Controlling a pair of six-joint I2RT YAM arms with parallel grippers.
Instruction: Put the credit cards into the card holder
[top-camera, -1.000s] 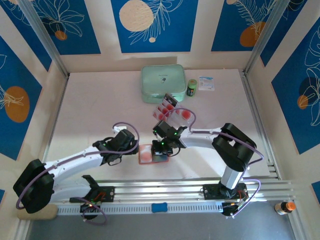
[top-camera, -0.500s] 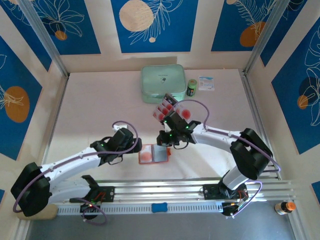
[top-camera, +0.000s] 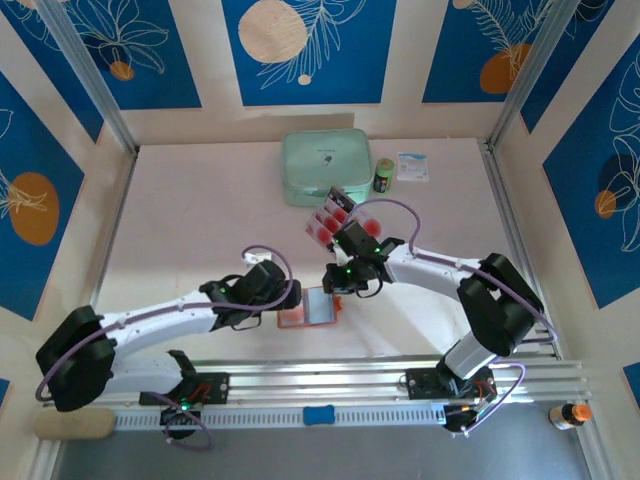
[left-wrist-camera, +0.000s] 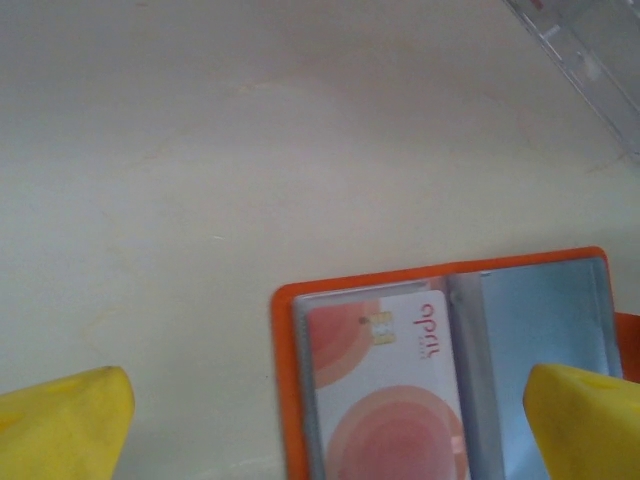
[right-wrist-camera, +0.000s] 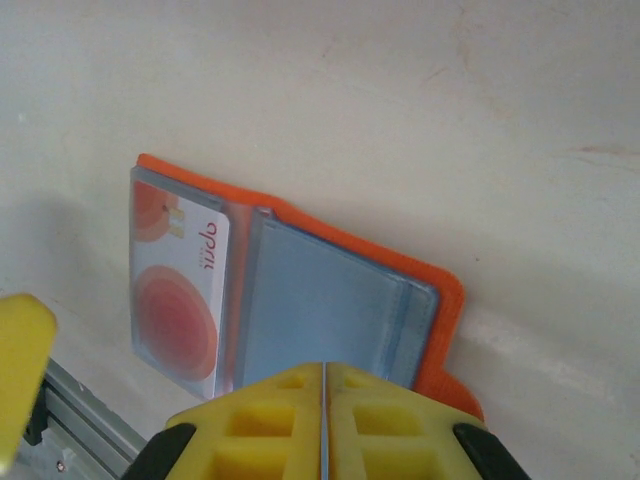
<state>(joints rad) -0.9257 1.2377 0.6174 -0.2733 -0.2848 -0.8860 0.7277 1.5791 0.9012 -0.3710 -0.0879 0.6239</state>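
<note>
Trouble could come if the left fingers (left-wrist-camera: 70, 415), spread wide and holding nothing, bump the card holder (left-wrist-camera: 440, 285) and slide it away. It lies open on the surface (left-wrist-camera: 250, 150) near the front, orange, with one pink card (left-wrist-camera: 385, 390) tucked inside. The right fingers (right-wrist-camera: 270, 420) are pressed together just above it.
</note>
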